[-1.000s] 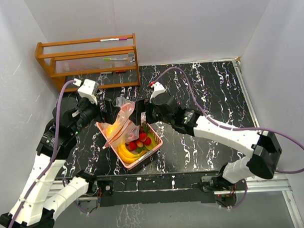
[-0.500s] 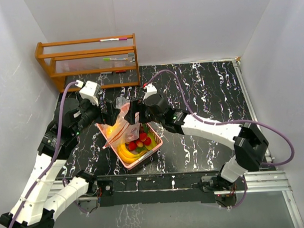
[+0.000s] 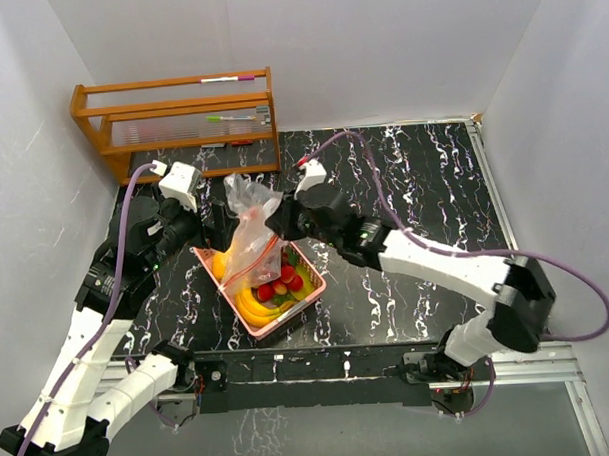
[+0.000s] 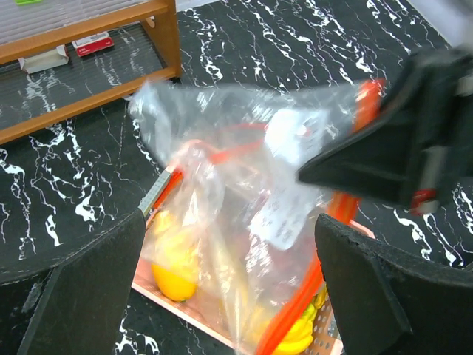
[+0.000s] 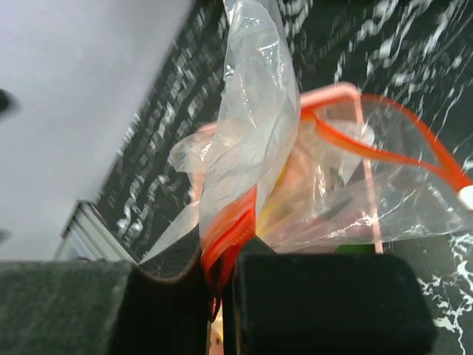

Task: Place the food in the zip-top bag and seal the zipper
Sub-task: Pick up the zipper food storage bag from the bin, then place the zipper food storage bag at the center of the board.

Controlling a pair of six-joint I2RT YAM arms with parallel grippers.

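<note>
The clear zip-top bag (image 3: 248, 228) with an orange zipper hangs bunched above the pink basket (image 3: 309, 291). My right gripper (image 3: 275, 222) is shut on the bag's orange zipper edge (image 5: 230, 222) and holds it up. The food lies in the basket: a yellow banana bunch (image 3: 249, 306), red strawberry pieces (image 3: 282, 280) and an orange mango (image 3: 220, 263). My left gripper (image 3: 217, 223) stands open just left of the bag, its fingers either side of the bag (image 4: 244, 177) without touching it. Through the plastic I see the mango (image 4: 172, 278) and the bananas (image 4: 304, 337).
A wooden rack (image 3: 176, 120) with pens stands at the back left, close behind my left arm. White walls close in the left, back and right of the black marbled table (image 3: 413, 184). The right gripper's body (image 4: 403, 148) sits close to my left fingers.
My right gripper has closed on the bag's zipper edge and lifted it, so the bag now stands taller above the basket. The left arm has not moved.
</note>
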